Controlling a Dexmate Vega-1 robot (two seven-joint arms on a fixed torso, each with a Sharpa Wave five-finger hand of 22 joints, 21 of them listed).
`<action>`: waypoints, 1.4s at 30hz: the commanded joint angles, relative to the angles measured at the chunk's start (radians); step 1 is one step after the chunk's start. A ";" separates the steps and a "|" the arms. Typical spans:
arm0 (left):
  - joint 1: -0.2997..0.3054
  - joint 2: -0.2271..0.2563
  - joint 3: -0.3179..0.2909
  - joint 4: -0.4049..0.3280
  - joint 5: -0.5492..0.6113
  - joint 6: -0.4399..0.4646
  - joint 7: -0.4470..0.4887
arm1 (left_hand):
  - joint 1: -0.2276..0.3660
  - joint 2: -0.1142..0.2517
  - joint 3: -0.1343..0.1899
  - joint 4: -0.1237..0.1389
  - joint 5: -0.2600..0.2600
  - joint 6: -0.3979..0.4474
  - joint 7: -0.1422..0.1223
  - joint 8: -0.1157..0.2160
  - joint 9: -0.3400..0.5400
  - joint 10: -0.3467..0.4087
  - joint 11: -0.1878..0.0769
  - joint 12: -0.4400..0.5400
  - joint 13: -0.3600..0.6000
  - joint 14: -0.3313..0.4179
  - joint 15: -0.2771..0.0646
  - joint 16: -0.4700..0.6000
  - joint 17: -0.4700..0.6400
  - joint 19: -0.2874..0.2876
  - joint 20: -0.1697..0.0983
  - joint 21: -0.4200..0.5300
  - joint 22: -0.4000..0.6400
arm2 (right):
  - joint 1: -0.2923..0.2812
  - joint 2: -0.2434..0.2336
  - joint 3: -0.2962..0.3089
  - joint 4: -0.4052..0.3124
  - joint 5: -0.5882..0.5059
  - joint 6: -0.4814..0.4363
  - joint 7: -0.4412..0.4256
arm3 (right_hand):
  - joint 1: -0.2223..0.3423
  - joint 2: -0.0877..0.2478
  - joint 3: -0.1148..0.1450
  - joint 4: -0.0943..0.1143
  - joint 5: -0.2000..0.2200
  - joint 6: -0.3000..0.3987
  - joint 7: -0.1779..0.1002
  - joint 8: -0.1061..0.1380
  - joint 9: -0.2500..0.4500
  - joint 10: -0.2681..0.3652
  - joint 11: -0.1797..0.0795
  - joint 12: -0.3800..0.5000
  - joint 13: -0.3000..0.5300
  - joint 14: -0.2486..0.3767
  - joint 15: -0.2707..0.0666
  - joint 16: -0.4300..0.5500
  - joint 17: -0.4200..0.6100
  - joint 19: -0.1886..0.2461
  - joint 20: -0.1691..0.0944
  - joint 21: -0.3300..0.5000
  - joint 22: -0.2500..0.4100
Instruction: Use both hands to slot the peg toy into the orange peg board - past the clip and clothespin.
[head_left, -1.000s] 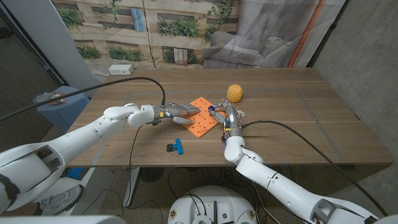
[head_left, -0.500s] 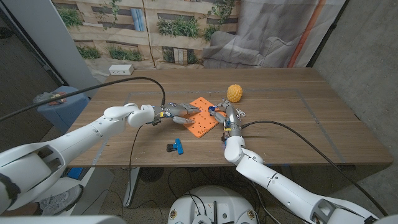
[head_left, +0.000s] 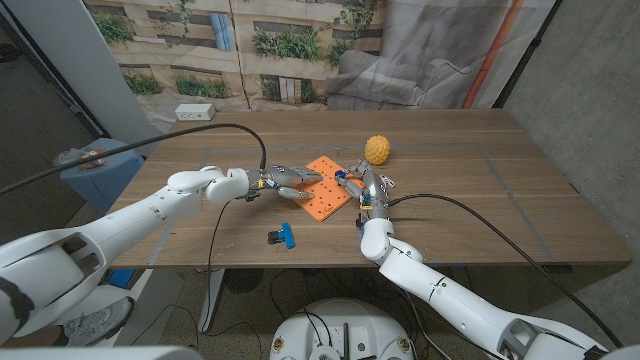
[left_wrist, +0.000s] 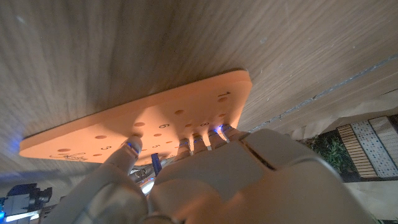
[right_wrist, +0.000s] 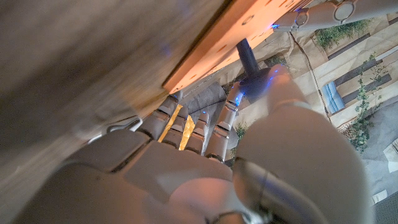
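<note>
one dark peg toy (right_wrist: 249, 57) at the orange peg board (right_wrist: 231, 32) edge, right wrist view

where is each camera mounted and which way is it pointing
Head view: fixed on the robot's head, looking down over both arms at the table and orange peg board.
Left wrist view: on the left wrist, looking along the left robot hand, whose fingers rest on the board.
Right wrist view: on the right wrist, looking along the right robot hand holding a dark peg at the board's edge.
All three share the board.
</note>
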 joint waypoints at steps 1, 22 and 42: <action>-0.011 -0.007 0.008 0.014 -0.001 -0.007 -0.011 | -0.008 0.071 0.008 0.003 -0.003 0.058 -0.001 0.008 0.008 0.043 -0.005 0.005 0.006 0.017 -0.066 0.009 0.004 0.007 -0.141 0.003 0.006 | 0.003 0.006 0.005 0.014 0.010 0.019 -0.006 | 0.077 0.067 -0.002 -0.003 0.004 0.077 -0.077 0.008 0.005 0.001 -0.007 0.002 0.002 -0.004 -0.039 0.005 0.004 -0.002 0.001 0.007 0.002; -0.013 -0.008 0.012 0.017 -0.003 -0.005 -0.011 | -0.008 0.070 0.009 0.002 -0.003 0.058 -0.001 0.007 0.008 0.043 -0.007 0.004 0.006 0.018 -0.067 0.009 0.003 0.007 -0.141 0.003 0.006 | 0.005 0.011 0.008 0.026 0.017 0.037 -0.011 | 0.080 0.067 -0.006 -0.001 0.004 0.077 -0.076 0.011 0.007 0.002 -0.008 0.002 0.003 -0.004 -0.041 0.005 0.005 -0.001 0.000 0.008 0.002; -0.019 -0.015 0.016 0.027 -0.005 -0.007 -0.011 | -0.008 0.070 0.011 0.001 -0.004 0.059 0.000 0.008 0.008 0.044 -0.006 0.004 0.006 0.019 -0.067 0.009 0.003 0.007 -0.140 0.003 0.005 | -0.012 0.004 0.015 0.012 0.031 0.026 -0.006 | 0.089 0.067 -0.008 -0.003 0.006 0.077 -0.077 0.014 0.009 0.001 -0.010 0.002 0.003 -0.004 -0.042 0.005 0.006 -0.002 -0.001 0.008 0.002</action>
